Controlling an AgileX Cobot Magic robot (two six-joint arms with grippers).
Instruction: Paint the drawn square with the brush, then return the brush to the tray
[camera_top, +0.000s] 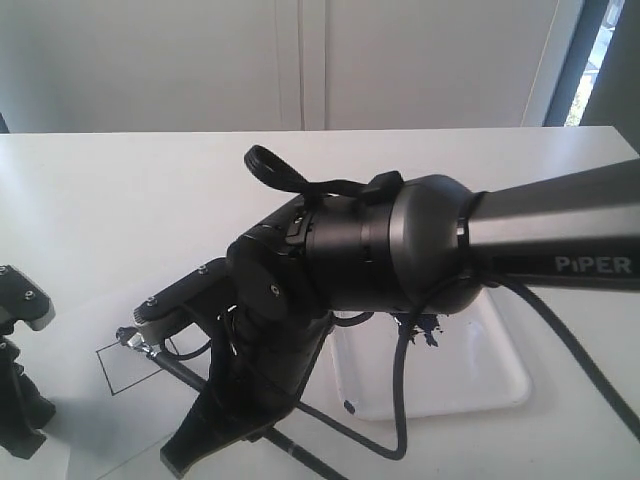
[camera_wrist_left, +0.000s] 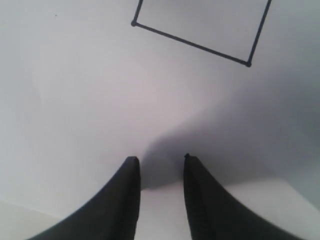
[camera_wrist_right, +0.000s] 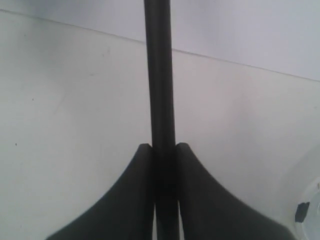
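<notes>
Tray: glossy white rimmed tray (camera_top: 470, 375), navy blotch, toward the counter's near right.
Right claw (camera_wrist_right: 162, 147): clamped on thin black brush (camera_wrist_right: 160, 75).
Left claw (camera_wrist_left: 160, 160): parted, empty, left edge.
Square: black-outlined drawn square (camera_top: 130, 370), near-left; brush tip at its border.

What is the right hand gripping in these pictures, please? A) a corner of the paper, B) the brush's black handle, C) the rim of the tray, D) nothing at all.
B: in the right wrist view the right hand is shut on the brush, whose black handle is clamped between its jaws.
</notes>
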